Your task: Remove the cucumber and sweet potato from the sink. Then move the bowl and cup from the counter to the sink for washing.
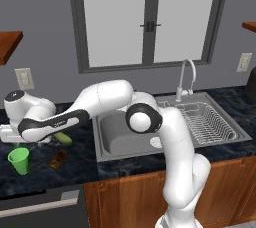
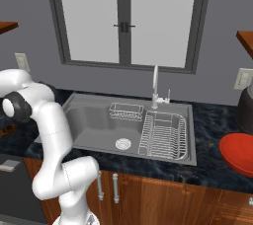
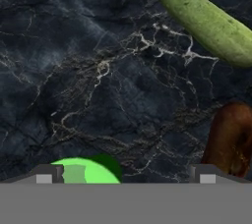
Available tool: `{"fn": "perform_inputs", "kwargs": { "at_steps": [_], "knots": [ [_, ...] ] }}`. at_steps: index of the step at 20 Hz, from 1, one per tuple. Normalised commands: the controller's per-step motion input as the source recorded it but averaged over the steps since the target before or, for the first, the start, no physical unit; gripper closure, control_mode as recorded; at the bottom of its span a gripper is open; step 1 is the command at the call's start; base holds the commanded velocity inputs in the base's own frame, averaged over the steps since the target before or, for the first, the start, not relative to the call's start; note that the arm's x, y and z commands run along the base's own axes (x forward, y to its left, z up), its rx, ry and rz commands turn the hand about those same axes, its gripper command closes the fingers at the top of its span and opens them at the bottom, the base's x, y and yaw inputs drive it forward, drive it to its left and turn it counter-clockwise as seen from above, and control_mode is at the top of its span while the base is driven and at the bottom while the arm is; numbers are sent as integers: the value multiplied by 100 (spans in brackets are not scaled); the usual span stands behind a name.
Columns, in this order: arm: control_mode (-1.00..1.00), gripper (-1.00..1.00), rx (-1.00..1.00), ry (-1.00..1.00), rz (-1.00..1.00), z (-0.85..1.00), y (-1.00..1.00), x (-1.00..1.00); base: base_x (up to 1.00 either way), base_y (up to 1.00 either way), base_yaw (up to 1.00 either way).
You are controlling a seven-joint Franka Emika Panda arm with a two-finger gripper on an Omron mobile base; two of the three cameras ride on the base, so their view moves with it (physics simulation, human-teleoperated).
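- The cup [image 1: 19, 160] stands upright on the dark marble counter [image 1: 40, 177], left of the sink [image 1: 120, 137]. It looks like a light, rigid, smooth tumbler that could slip, so I'd pinch its rim wall.
- The cucumber [image 1: 63, 138] and sweet potato [image 1: 58, 159] lie near it, apart, already out of the basin.
- The gripper [image 3: 125, 181] hovers above these 3, its 2 fingertips spread wide, holding nothing.
- The red bowl [image 2: 238, 153] is wide and shallow, sitting on the counter right of the sink; its rim looks best to grasp.
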Motion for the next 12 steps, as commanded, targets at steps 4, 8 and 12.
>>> {"fn": "perform_inputs", "kwargs": {
  "at_steps": [4, 8, 12],
  "knots": [
    [-100, -100, 4, 0, 0, 0, 3, -3, 0, 0, 0],
    [-100, -100, 7, 0, 0, -2, 4, -5, 0, 0, 0],
    [-100, -100, 8, 0, 0, -5, 0, -7, 0, 0, 0]
  ]
}}
